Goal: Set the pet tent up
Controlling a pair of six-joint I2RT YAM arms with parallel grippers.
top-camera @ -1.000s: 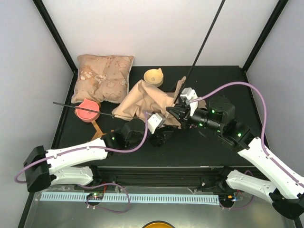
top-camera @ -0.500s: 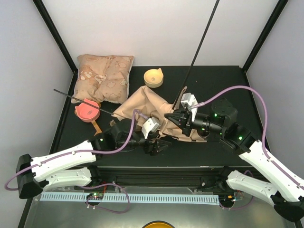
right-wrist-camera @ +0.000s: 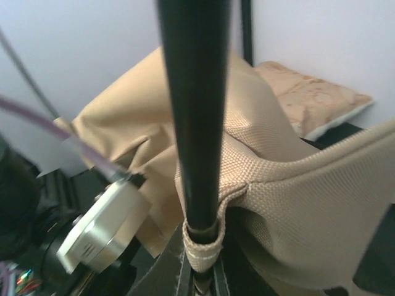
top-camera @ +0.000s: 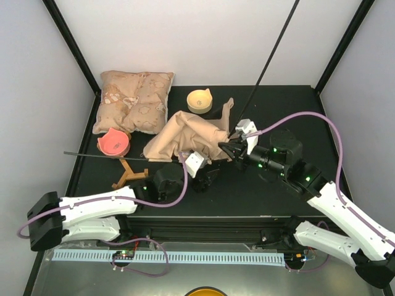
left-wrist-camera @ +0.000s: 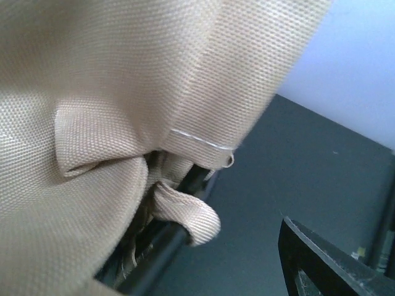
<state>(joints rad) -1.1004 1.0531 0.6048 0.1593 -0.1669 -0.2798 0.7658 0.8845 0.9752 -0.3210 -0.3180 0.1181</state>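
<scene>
The pet tent (top-camera: pixel 191 134) lies as a crumpled tan canvas heap in the middle of the table. One thin black pole (top-camera: pixel 271 52) slants up from it toward the back. My right gripper (top-camera: pixel 229 148) is shut on that pole's lower end. In the right wrist view the pole (right-wrist-camera: pixel 194 111) sits in a tan webbing loop (right-wrist-camera: pixel 203 246) just above the closed fingers. A second pole (top-camera: pixel 117 156) lies level, sticking out to the left. My left gripper (top-camera: pixel 205 172) is open at the tent's near edge. Its view shows canvas, a loop (left-wrist-camera: pixel 192 219) round a pole, and one finger (left-wrist-camera: pixel 327 265) standing apart.
A beige patterned pillow (top-camera: pixel 134 100) lies at the back left, with a yellow bowl (top-camera: pixel 199 100) behind the tent. A pink bowl (top-camera: pixel 113 142) and a small wooden stand (top-camera: pixel 131 176) sit left of the tent, under the level pole.
The left arm has shifted a little, uncovering the wooden stand. The level pole has dropped lower and further left. The upright pole leans more to the right.
</scene>
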